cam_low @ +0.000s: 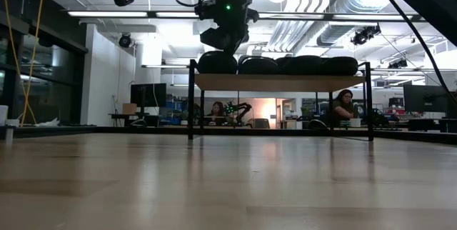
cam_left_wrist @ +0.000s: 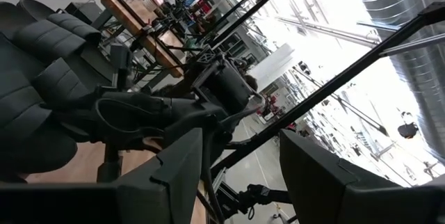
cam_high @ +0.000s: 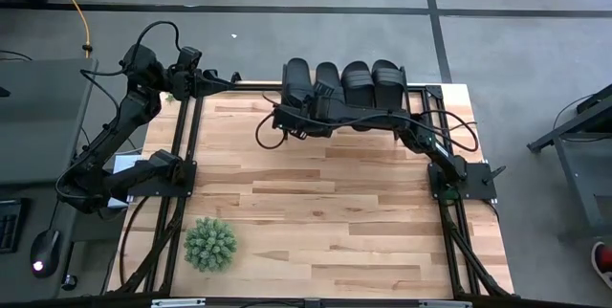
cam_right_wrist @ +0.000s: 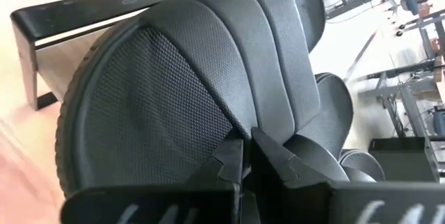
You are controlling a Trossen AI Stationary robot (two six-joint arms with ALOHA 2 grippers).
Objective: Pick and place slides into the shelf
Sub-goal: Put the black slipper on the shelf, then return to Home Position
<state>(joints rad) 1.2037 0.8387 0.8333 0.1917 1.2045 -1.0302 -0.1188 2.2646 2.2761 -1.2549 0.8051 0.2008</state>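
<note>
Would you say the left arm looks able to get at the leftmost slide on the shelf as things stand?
Probably not easily. The right end effector hovers shut directly over that leftmost slide on the shelf, blocking the approach, while the left end effector, open, waits off the table's far left corner.

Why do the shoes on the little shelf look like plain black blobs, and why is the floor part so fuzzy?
Low view: bright ceiling lights shine from behind, so the slides on the shelf show only as dark shapes; the table nearest the camera is out of focus. Right wrist view: the closest slide is near enough to show its mesh.
</note>
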